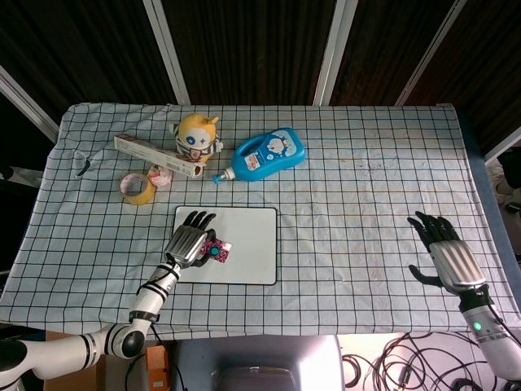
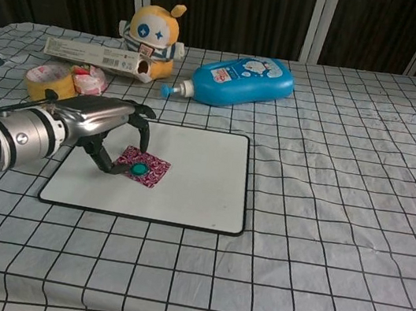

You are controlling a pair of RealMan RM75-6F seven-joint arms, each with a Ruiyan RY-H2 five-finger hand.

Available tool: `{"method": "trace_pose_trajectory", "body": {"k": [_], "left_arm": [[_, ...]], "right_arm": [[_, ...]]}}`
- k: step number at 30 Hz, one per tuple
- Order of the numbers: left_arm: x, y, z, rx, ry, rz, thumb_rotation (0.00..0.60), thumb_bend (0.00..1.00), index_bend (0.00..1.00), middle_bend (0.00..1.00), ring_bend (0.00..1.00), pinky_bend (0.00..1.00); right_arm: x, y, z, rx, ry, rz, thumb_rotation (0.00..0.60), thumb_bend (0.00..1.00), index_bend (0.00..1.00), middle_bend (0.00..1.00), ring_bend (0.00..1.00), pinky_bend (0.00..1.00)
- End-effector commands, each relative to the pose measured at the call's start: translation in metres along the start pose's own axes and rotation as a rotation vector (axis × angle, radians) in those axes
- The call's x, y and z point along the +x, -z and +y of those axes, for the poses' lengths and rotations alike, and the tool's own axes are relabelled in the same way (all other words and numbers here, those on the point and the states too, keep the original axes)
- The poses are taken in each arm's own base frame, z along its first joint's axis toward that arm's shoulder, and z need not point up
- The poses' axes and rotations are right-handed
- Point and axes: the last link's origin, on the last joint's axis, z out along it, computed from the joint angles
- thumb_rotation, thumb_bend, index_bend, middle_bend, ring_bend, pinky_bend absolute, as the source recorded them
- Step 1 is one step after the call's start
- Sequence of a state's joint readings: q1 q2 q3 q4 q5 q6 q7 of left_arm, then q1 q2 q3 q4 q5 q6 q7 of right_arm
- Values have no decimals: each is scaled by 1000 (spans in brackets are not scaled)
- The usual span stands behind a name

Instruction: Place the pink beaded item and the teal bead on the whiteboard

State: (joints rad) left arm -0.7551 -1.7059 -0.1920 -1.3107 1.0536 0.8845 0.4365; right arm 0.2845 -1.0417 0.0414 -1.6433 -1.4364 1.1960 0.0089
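Observation:
The whiteboard [image 1: 248,262] [image 2: 204,179] lies flat on the checked cloth, left of centre. On its left half sits the pink beaded item [image 1: 222,244] [image 2: 155,166]. The teal bead [image 1: 214,252] [image 2: 139,168] rests on top of the pink item. My left hand [image 1: 187,243] [image 2: 101,128] hovers over the board's left part, fingers spread just above and beside the bead, not touching it. My right hand [image 1: 453,257] is far to the right near the table's front edge, fingers apart and holding nothing; the chest view does not show it.
Behind the board lie a blue bottle [image 1: 269,153] [image 2: 240,81], a yellow toy figure [image 1: 197,134] [image 2: 153,31] and a long carton [image 1: 159,156] [image 2: 97,55]. A tape roll [image 1: 138,187] [image 2: 48,82] sits at the back left.

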Motion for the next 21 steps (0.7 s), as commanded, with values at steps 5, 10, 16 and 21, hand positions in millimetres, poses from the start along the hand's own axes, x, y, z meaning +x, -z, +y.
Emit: {"method": "trace_pose_trajectory", "body": {"k": [5,10,16,21], "left_arm": [[6,9,0,-13,-10,27,600,328,243,64,0,73],[25,48,-19,-11,-68,68,600,328,151,57,0,73],[45,126,-72,110,-109,160,600,335,70,42,0,57],[44,205,-123,275,-72,241,600,336,9,8,0,28]], "right_arm": [[1,2,0,1,3,5,600,236,0,0,0,0],[2,6,1,2,3,20,600,237,0,0,0,0],[2,16,4,-21,21,55,600,236,0,0,0,0],[-9,32,6,-64,80,73,600,237,0,0,0,0]]}}
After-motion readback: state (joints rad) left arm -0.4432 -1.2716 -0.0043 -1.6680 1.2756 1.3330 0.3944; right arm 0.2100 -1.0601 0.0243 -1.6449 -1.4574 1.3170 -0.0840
